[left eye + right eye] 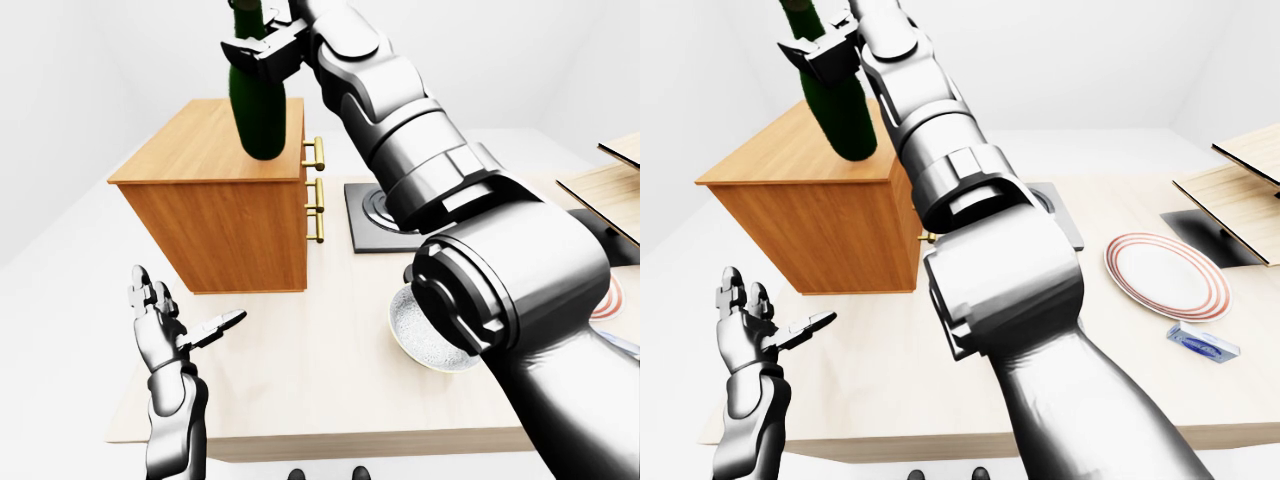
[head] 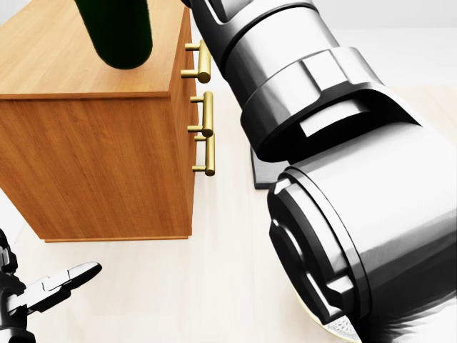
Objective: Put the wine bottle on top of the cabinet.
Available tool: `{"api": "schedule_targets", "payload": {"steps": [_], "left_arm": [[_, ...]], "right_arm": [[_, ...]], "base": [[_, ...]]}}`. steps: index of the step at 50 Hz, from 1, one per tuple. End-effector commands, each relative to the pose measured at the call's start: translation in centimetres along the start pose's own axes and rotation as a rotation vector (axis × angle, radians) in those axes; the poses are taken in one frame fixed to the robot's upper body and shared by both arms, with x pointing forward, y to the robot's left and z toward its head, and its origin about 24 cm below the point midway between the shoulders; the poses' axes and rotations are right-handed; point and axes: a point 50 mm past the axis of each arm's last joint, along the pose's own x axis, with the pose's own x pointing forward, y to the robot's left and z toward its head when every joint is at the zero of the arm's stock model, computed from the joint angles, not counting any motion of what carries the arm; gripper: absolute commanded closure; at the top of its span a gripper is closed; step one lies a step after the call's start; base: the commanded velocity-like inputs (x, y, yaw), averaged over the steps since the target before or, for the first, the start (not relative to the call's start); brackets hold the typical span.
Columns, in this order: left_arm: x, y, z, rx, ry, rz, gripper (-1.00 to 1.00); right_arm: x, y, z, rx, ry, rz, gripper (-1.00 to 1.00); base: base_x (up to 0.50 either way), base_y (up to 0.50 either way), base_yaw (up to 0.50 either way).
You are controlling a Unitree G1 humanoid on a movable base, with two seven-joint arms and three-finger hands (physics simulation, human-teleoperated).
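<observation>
The right arm stretches up across the left-eye view, its robot hand (image 1: 262, 45) closed round the wine bottle (image 1: 258, 105). The left robot hand (image 1: 170, 325) is raised near the worktop's (image 1: 330, 370) lower left corner, fingers spread, holding nothing.

Bare cabinet top (image 1: 190, 150) beside bottle (image 1: 258, 105)

Dark wine bottle (image 2: 114, 32) base over wooden cabinet (image 2: 93, 150) top, beside brass handles (image 2: 205, 125).
</observation>
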Motion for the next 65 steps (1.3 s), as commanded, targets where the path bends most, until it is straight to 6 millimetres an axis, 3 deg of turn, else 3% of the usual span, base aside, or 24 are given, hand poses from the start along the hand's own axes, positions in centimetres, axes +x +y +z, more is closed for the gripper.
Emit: {"api": "schedule_targets", "payload": {"steps": [1, 41, 42, 43, 44, 65], "left_arm": [[0.0, 0.1, -0.1, 0.0, 0.003, 0.001, -1.0], [0.0, 0.0, 0.0, 0.001, 0.0, -0.003, -1.0], [0.0, 0.0, 0.0, 0.001, -0.002, -0.003, -1.0], [-0.1, 0.0, 0.1, 0.001, -0.004, -0.003, -1.0], [-0.1, 0.0, 0.1, 0.0, -0.004, -0.003, -1.0], [0.0, 0.0, 0.1, 0.002, -0.004, -0.005, -1.0]], "right_arm": [[0.0, -0.5, 0.7, 0.035, -0.024, -0.03, 1.0], [0.0, -0.6, -0.5, 0.016, 0.003, -0.041, 1.0], [0.0, -0.7, -0.5, 0.012, 0.003, -0.047, 0.91], [0.0, -0.7, -0.5, 0.012, 0.002, -0.048, -0.13], [0.0, -0.6, -0.5, 0.007, 0.004, -0.045, -0.94], [0.0, -0.8, -0.4, 0.002, 0.0, -0.055, -1.0]], "base": [[0.0, 0.0, 0.0], [0.0, 0.0, 0.0], [0.0, 0.0, 0.0], [0.0, 0.0, 0.0], [0.0, 0.0, 0.0], [0.0, 0.0, 0.0]]}}
